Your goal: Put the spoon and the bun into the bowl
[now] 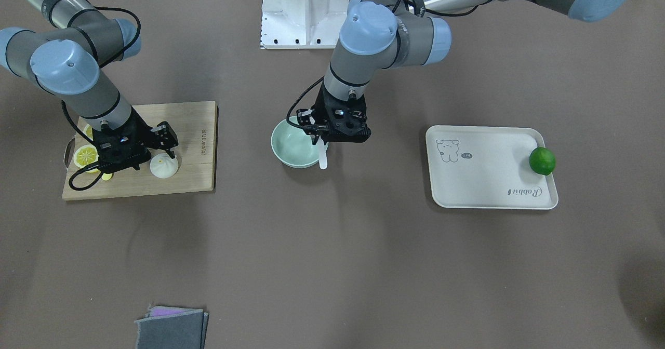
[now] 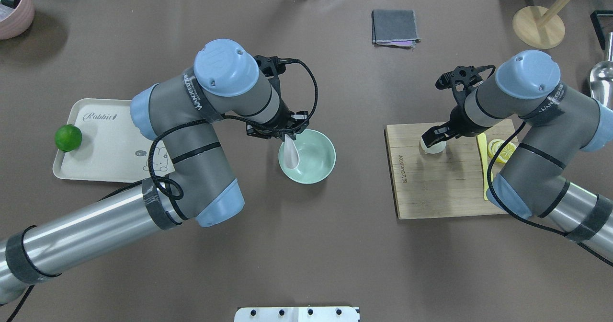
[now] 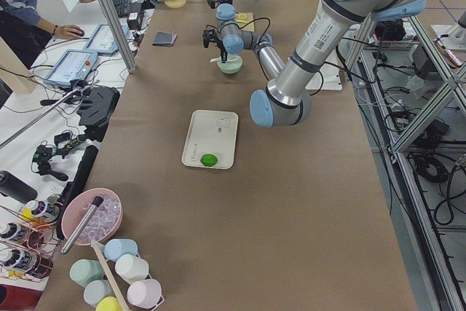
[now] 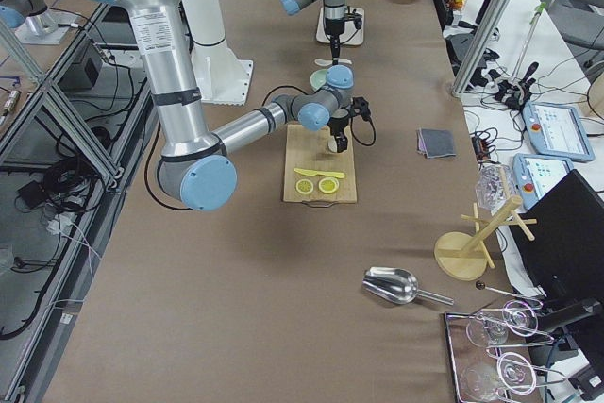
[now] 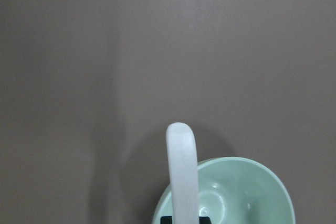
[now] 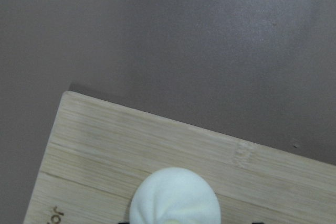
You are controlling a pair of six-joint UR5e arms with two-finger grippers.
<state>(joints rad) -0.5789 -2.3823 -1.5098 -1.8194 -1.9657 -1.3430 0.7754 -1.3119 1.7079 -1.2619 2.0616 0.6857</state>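
My left gripper (image 1: 318, 137) is shut on the white spoon (image 1: 322, 158) and holds it over the left rim of the mint-green bowl (image 1: 291, 144). From overhead the spoon (image 2: 290, 153) hangs scoop-down inside the bowl (image 2: 316, 161). The left wrist view shows the spoon (image 5: 182, 171) above the bowl (image 5: 247, 190). The white bun (image 1: 164, 166) sits on the wooden cutting board (image 1: 195, 151). My right gripper (image 2: 433, 139) is open, low over the bun (image 2: 432, 146), with a finger on each side. The bun (image 6: 175, 195) lies centred at the bottom of the right wrist view.
Lemon slices (image 2: 503, 149) and a yellow plastic knife (image 2: 483, 161) lie on the board (image 2: 431, 188) under my right arm. A cream tray (image 2: 107, 156) with a lime (image 2: 67, 137) stands at the left. A folded grey cloth (image 2: 395, 27) lies at the far side.
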